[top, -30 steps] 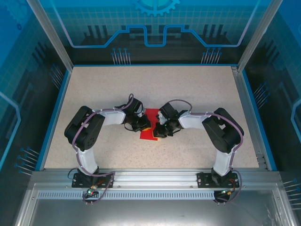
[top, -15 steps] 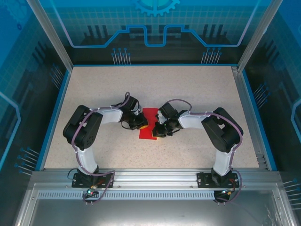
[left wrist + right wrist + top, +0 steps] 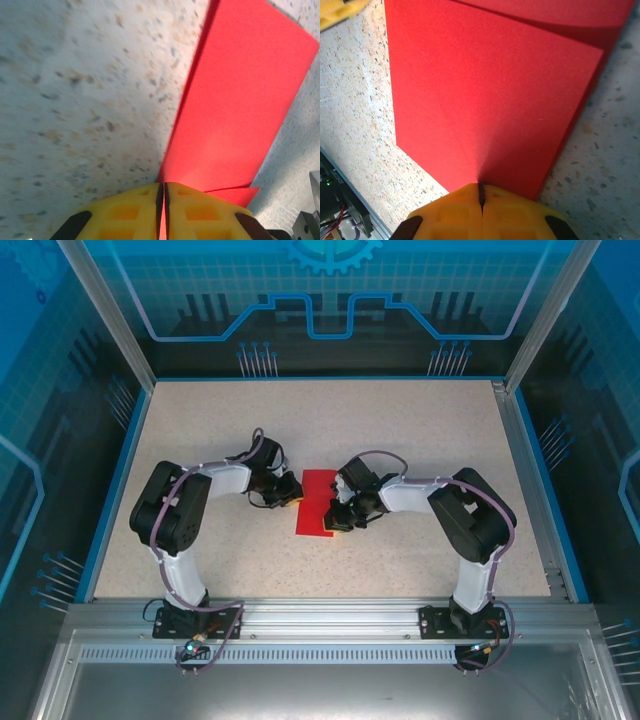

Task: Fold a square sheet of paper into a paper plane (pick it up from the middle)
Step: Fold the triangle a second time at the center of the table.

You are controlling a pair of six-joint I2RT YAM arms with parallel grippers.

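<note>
The square sheet of paper is bright red and lies folded as a narrow upright rectangle at the table's middle, between the two grippers. My left gripper is at its left edge. In the left wrist view its yellow fingers are nearly together with red paper showing through the slit. My right gripper holds the lower right edge. In the right wrist view the gripper is shut on the rim of the layered sheet. A second layer shows under the top one.
The speckled beige table has a blue rim on its left and back sides. An aluminium rail carrying both arm bases runs along the near edge. Open tabletop lies behind and beside the paper.
My left gripper has drawn back to the left across the paper, so more of the red sheet shows between the grippers. The right gripper has hardly moved.
</note>
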